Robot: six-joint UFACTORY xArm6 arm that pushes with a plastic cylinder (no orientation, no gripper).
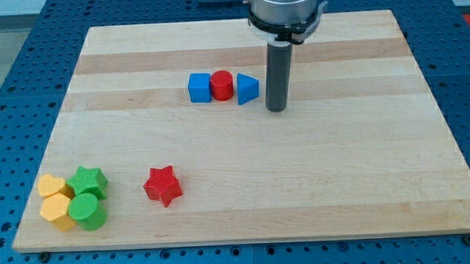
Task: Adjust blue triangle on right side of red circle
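Resting just right of blue triangle (248,89): my tip (276,109); red circle (222,86) beyond.

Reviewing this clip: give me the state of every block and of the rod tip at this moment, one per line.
blue triangle: flat, just off red circle's right side
red circle: between the two blue blocks
blue cube: against red circle's left
my tip: on the board, just right of the triangle, small gap
red star: alone
yellow and green blocks: clustered bottom left
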